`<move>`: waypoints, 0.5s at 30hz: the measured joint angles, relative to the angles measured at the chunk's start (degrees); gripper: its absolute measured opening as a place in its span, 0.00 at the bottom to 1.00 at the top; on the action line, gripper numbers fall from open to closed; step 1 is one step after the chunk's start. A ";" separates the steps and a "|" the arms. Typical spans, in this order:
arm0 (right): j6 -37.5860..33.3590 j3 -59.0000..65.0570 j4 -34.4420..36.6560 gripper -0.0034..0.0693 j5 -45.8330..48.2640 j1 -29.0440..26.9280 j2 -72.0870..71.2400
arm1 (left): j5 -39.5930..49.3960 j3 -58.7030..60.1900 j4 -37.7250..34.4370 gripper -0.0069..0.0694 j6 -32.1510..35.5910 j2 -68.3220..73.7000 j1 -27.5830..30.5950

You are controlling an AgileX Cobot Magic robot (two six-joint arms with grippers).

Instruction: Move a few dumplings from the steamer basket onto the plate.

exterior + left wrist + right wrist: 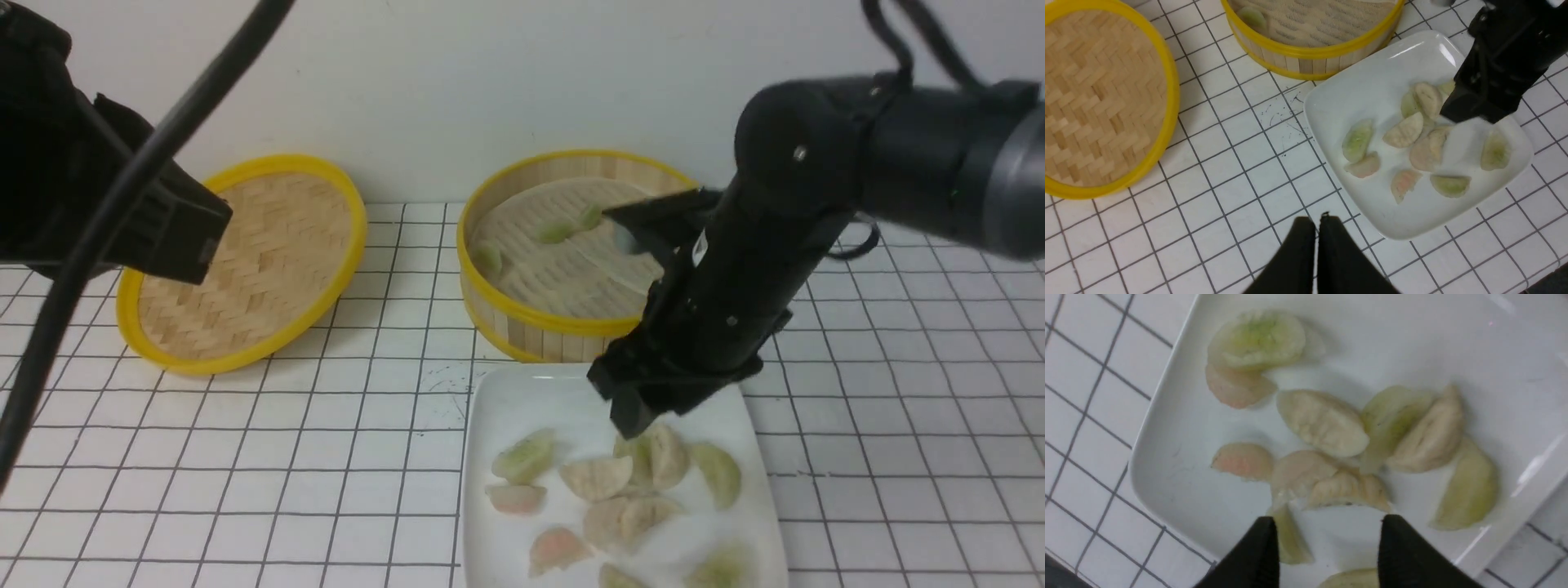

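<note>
Dumplings not yet moved lie in the steamer basket. Three pale green ones show on the liner toward its upper left in the front view (the right arm hides the basket's right part, so more may sit there). The middle one seems to run its long axis roughly across the frame, tilted a little up to the right, though it is too small and soft to be sure. Just below the basket in the frame, nearly touching its wall, is the plate, holding the served dumplings, a loose cluster of green, beige and pink crescents, several overlapping. The right end effector hangs low over the upper edge of that cluster, its jaws apart with nothing between them, as the right wrist view shows. From there the basket's dumplings lie up the frame and a little to the left, past the plate's far edge and over the basket's rim, so the next reach probably calls for a lift before going forward. The left end effector is clenched on nothing high above the tabletop, up and to the left of the plate in the front view and overlapping the lid's left part. The right arm is the nearer one.
</note>
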 joint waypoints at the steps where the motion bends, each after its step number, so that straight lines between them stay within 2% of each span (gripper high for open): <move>1: 0.81 -0.35 -0.86 0.38 0.14 0.00 -1.49 | 0.00 0.00 0.14 0.08 0.29 0.00 0.00; 3: 3.75 -0.65 -3.51 0.19 0.72 0.00 -8.18 | 0.00 0.00 0.40 0.08 0.99 0.00 0.00; 5: 6.96 -0.38 -6.10 0.08 1.17 0.00 -17.69 | 0.00 0.00 0.40 0.08 1.22 0.00 0.00; 6: 7.52 -0.18 -6.34 0.07 1.17 0.00 -18.66 | 0.00 0.00 0.40 0.08 1.22 0.00 0.00; 10: 12.34 8.24 -10.42 0.03 -0.58 0.00 -42.89 | 0.00 0.00 0.34 0.08 1.59 0.00 0.00; 12: 13.06 14.51 -11.65 0.03 -4.83 0.00 -52.71 | 0.00 0.00 -0.08 0.08 1.59 0.00 0.00; 14: 14.34 26.08 -13.99 0.03 -14.03 0.00 -69.58 | 0.00 0.00 -1.03 0.08 1.64 0.00 0.00; 15: 15.03 28.05 -14.69 0.03 -16.55 0.00 -72.18 | 0.00 0.00 -1.03 0.08 1.64 0.00 0.00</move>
